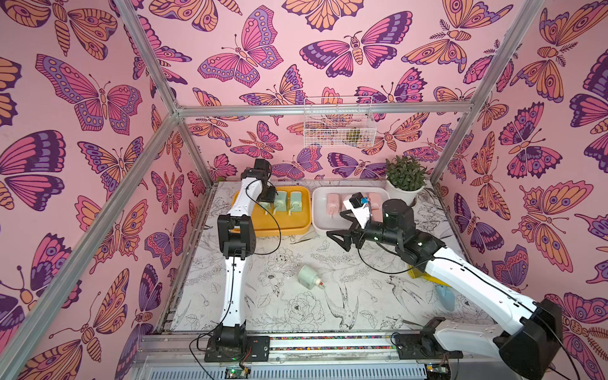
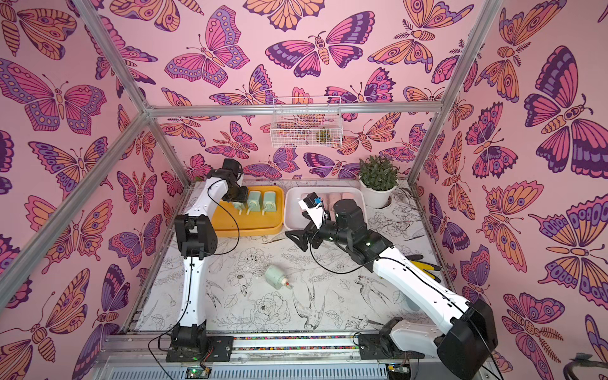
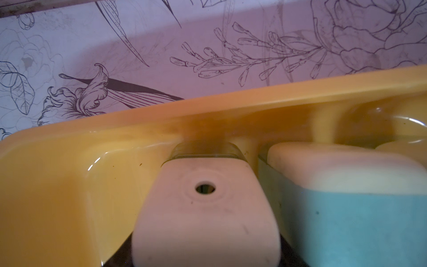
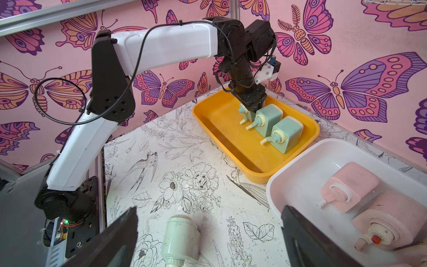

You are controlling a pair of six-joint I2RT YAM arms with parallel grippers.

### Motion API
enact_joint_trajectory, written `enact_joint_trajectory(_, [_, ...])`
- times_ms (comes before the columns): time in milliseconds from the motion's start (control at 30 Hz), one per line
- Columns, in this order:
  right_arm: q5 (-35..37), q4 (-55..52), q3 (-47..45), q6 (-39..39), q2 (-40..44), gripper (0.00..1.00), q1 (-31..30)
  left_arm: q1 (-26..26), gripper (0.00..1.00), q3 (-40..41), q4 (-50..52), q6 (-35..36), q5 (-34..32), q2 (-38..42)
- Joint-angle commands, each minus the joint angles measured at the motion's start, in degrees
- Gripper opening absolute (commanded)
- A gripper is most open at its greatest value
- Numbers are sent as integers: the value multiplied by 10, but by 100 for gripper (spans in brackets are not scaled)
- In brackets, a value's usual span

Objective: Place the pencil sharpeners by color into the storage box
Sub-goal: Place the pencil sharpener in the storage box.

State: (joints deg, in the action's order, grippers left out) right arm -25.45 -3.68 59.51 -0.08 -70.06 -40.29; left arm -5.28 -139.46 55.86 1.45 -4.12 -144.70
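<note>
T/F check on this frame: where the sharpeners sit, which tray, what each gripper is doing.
1. The left gripper is down in the yellow tray, at a green sharpener. True.
2. The right gripper holds a pink sharpener. False: it is open and empty, near the white tray.
3. One green sharpener lies loose on the table. True.
4. Pink sharpeners share the yellow tray with green ones. False: the pink ones are in the white tray.
5. Two more green sharpeners stand beside the left gripper in the yellow tray. True.
</note>
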Motion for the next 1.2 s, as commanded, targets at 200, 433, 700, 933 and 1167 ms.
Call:
enact_joint_trajectory(200, [9,-7,-1,-2,4,99,-5,3,19,-29,15,-11,-11,-26])
enact_joint_trajectory(433, [15,-9,0,0,4,99,-9,7,42,-31,18,-24,-10,-31])
enact_joint_trajectory(700, [21,-9,0,1,4,99,-12,7,51,-34,19,-22,1,-35])
enact_joint_trajectory(933, [21,-12,5,-1,-4,99,-13,7,68,-35,18,-18,12,-41])
enact_joint_trajectory(1167, [23,-14,10,-2,-10,99,-16,7,73,-38,18,-14,12,-43])
